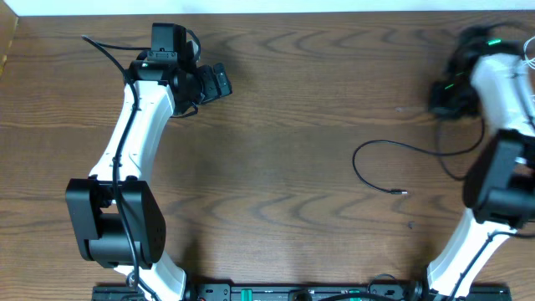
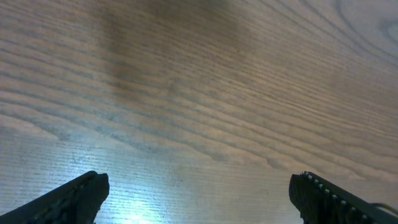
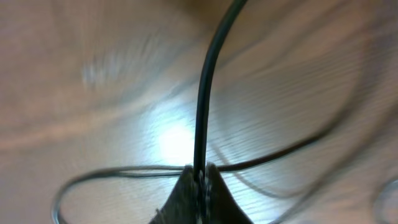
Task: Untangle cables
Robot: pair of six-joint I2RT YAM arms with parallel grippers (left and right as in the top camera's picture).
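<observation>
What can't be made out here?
- Overhead: the black cable runs hidden behind the right arm.
- Overhead: the plug is too small to identify.
- Right wrist: blur smears all beyond the right pincer, shut on a black cable cut by the top edge.
- Left wrist: no cable in frame, just table below the left pincer.

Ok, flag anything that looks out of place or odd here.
Nothing is damaged or spilled. One black cable trails in a loose curl across the table, its plug end free; the right pincer is shut on a black strand.
</observation>
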